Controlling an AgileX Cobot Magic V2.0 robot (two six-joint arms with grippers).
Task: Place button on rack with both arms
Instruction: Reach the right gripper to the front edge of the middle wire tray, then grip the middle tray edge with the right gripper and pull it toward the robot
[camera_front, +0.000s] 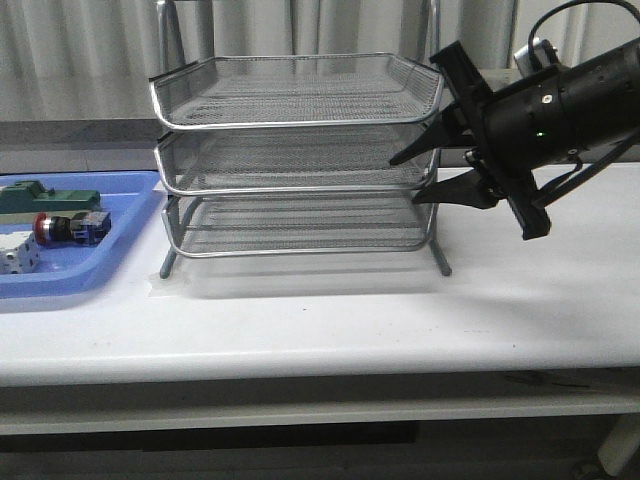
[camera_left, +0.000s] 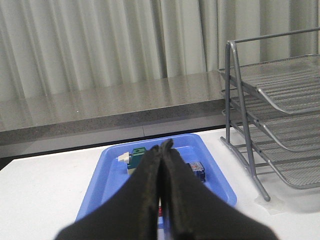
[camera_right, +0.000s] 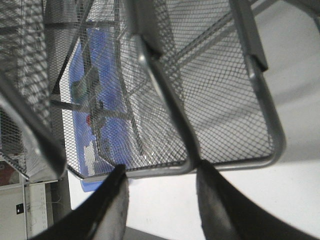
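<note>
The button (camera_front: 68, 227) is sitting in the blue tray (camera_front: 120, 250) at the left edge of the desk (camera_front: 400, 310), next to a green block (camera_front: 45, 198) and a white part (camera_front: 18, 258), so nothing has been picked yet.

The right gripper (camera_front: 410, 177) is over by the right end of the rack (camera_front: 295, 150), fingers spread apart and lined up around the middle tier's rim. Looks like it's set to grab and slide that tier out, or steady it, so the button has somewhere to land. It's empty; actual contact is hard to call.

The left gripper (camera_left: 162, 150) is held up level, pointing toward the tray, with its fingers pressed together, holding nothing.
</note>
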